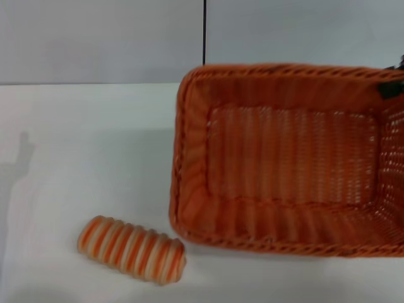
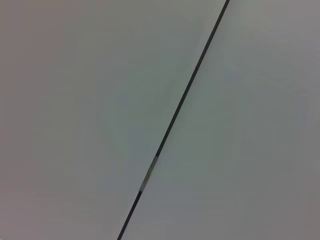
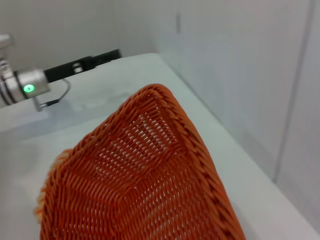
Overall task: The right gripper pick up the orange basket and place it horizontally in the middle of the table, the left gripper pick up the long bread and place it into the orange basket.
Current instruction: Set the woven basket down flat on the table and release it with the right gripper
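Observation:
The orange basket [image 1: 287, 161] fills the right half of the head view, its open side facing me and tilted. It hangs above the white table [image 1: 82, 139]. A black tip of my right gripper [image 1: 390, 88] sits on the basket's far right rim, shut on it. The right wrist view shows the basket's woven wall [image 3: 135, 180] close up and slanted above the tabletop. The long bread [image 1: 131, 249], striped orange and cream, lies on the table at the front left, just outside the basket's near left corner. Far off in the right wrist view, my left gripper [image 3: 114, 54] hovers over the table.
A grey wall with a dark vertical seam [image 1: 204, 31] stands behind the table. The left wrist view shows only that wall and its seam [image 2: 175, 115]. The left arm's shadow [image 1: 22, 158] falls on the table's left side.

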Robot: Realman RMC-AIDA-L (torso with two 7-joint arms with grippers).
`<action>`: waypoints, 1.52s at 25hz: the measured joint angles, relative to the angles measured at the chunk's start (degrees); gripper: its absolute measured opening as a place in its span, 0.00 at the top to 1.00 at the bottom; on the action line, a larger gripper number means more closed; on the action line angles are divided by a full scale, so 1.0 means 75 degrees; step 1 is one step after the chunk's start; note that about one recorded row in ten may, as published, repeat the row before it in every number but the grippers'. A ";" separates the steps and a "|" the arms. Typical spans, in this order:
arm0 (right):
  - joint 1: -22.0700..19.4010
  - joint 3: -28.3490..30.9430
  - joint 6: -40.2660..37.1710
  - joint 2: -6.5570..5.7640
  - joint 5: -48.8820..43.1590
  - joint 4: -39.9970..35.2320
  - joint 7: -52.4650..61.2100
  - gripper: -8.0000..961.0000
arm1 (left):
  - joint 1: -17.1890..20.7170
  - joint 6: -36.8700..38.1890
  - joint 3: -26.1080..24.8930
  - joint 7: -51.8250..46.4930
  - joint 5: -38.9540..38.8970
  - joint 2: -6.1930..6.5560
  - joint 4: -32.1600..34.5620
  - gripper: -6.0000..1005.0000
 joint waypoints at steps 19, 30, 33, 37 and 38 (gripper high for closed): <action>0.0412 -0.0267 -0.0978 0.0511 -0.0527 0.1527 -0.1070 0.73 | 0.0056 0.0155 0.0000 -0.0005 0.0017 0.0021 0.0011 0.16; 0.0595 -0.0276 -0.1616 0.0774 -0.0507 0.1720 -0.1429 0.72 | 0.0055 0.0156 0.0000 -0.0005 0.0014 0.0024 0.0013 0.16; 0.0736 -0.0357 -0.1720 0.0876 -0.0526 0.1750 -0.1456 0.72 | 0.0056 0.0156 0.0000 -0.0005 0.0015 0.0020 -0.0006 0.16; 0.0809 -0.0363 -0.1822 0.0936 -0.0534 0.1772 -0.1357 0.71 | 0.0059 0.0155 0.0000 -0.0005 0.0014 0.0015 -0.0015 0.16; 0.0850 -0.0365 -0.1941 0.0993 -0.0579 0.1763 -0.1345 0.71 | 0.0057 0.0154 -0.0001 -0.0005 0.0015 0.0010 -0.0020 0.16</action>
